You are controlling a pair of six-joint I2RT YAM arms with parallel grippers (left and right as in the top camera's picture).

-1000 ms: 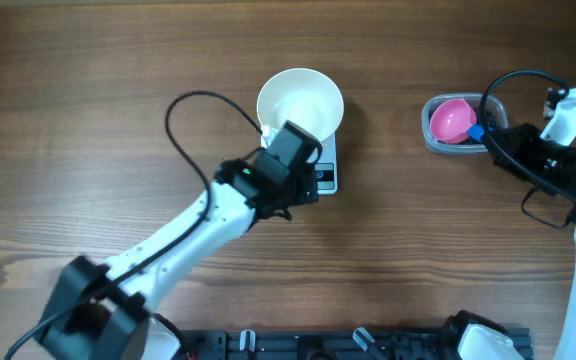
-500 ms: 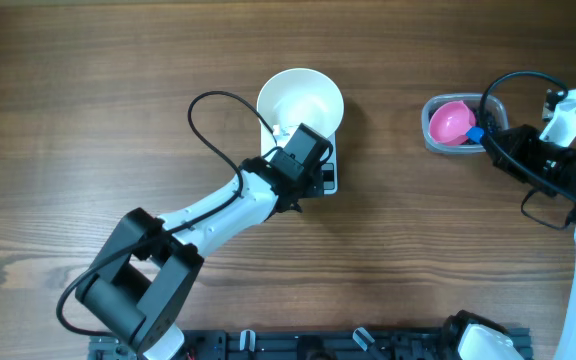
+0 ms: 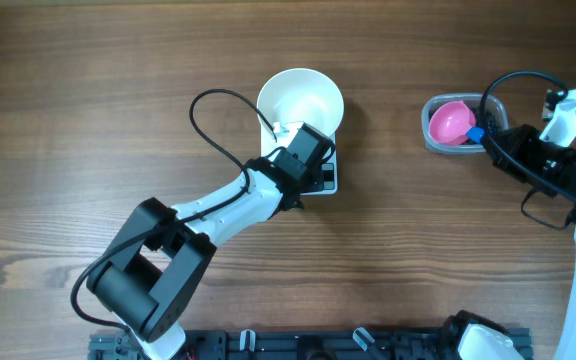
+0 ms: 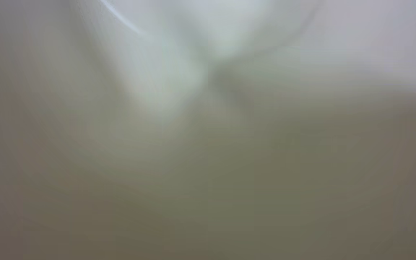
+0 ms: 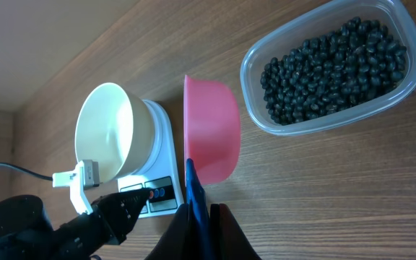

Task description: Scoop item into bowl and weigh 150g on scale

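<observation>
Left gripper (image 5: 134,204) clenched, tips at scale (image 5: 159,189) buttons, frame centre overhead. White bowl (image 3: 300,98) on scale. Right gripper (image 5: 201,219) grasps pink scoop (image 5: 211,130) handle. Black beans (image 5: 331,61) in clear tub (image 5: 316,126), right.

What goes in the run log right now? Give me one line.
left fingers: shut, at scale buttons | right fingers: shut on scoop, over tub | bowl: empty, on scale | beans: in tub
</observation>
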